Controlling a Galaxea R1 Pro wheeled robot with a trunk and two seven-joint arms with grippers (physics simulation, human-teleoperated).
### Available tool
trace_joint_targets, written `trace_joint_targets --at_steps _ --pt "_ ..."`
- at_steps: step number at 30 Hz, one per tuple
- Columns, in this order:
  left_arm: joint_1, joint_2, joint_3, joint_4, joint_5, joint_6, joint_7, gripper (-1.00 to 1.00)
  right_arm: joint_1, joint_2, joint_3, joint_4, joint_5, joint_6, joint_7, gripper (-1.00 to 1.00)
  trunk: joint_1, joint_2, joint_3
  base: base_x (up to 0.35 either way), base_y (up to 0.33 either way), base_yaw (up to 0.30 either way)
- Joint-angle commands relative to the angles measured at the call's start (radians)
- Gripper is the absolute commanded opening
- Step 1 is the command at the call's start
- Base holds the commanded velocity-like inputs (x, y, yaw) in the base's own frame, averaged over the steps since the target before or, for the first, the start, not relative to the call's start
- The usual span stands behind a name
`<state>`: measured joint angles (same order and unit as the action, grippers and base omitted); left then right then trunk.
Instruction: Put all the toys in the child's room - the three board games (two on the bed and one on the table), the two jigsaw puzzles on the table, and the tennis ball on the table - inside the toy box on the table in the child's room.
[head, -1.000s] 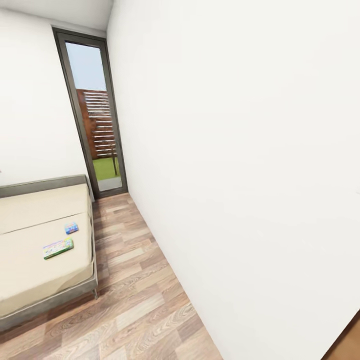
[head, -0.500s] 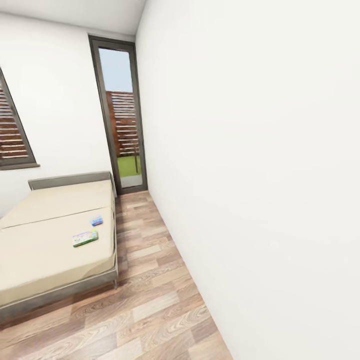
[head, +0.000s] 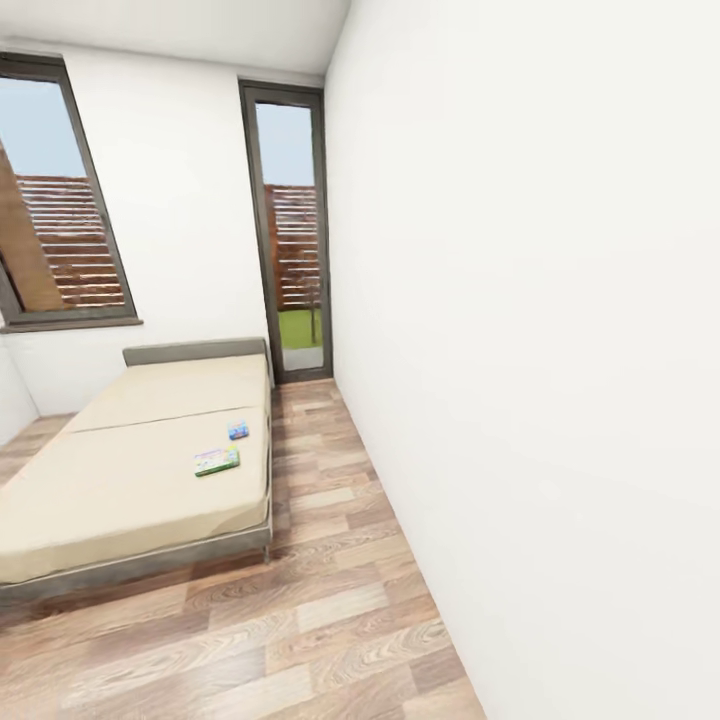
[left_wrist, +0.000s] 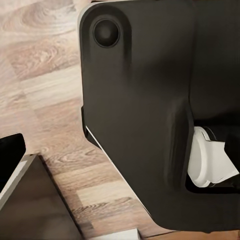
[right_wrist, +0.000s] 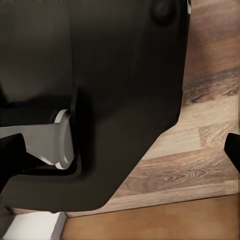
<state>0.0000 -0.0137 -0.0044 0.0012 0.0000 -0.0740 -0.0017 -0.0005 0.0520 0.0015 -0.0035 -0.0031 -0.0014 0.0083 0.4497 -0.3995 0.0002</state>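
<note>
Head view has been swung left over the last second, so more of the bed (head: 140, 470) is seen now, plus a second window (head: 60, 200) behind it. Two board games (head: 217, 461) are spotted on the mattress near the bed's right edge, the smaller blue one (head: 238, 430) just beyond the green one. Looks like the robot is turning toward the bed for the first pickup. Gripper states can't be told; the wrist views are blocked by dark robot body (left_wrist: 145, 110) over the floor (left_wrist: 45, 80).
</note>
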Motion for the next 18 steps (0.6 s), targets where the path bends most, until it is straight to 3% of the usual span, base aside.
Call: trace_joint_targets --at_steps 1,18 --pt "0.0 0.0 0.0 0.0 0.0 -0.003 0.0 1.0 0.0 0.0 0.0 0.0 -0.001 0.0 0.001 1.0 0.0 0.0 0.0 0.0 0.0 0.279" --pt "0.0 0.0 0.0 0.0 0.0 -0.008 0.0 1.0 0.0 0.0 0.0 0.0 -0.008 0.0 0.001 1.0 0.0 0.0 0.0 0.0 0.0 0.279"
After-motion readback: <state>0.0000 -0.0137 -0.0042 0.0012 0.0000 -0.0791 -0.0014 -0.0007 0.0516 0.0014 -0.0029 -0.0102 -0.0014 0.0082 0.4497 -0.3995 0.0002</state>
